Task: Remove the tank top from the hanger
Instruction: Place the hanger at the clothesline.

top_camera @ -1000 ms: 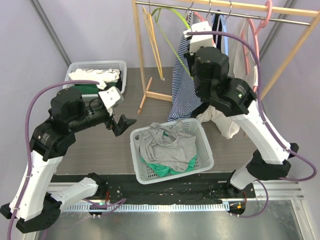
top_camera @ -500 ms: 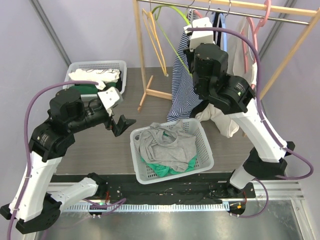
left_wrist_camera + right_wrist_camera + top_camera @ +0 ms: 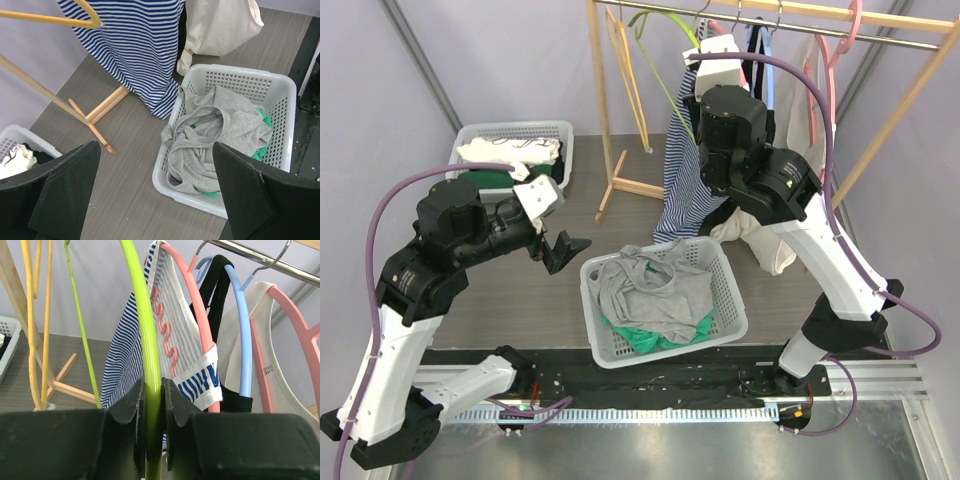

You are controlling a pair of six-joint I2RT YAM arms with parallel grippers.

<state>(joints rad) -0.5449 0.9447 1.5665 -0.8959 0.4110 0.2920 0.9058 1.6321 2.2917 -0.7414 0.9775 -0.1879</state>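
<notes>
Green hanger tight in right gripper, striped tank top just beside; left gripper wide, empty.

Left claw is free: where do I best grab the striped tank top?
Probably its lower hem, coming in with the left claw from the open floor side: the striped tank top hangs loose there beside the basket, while its straps sit crowded among hangers.
</notes>
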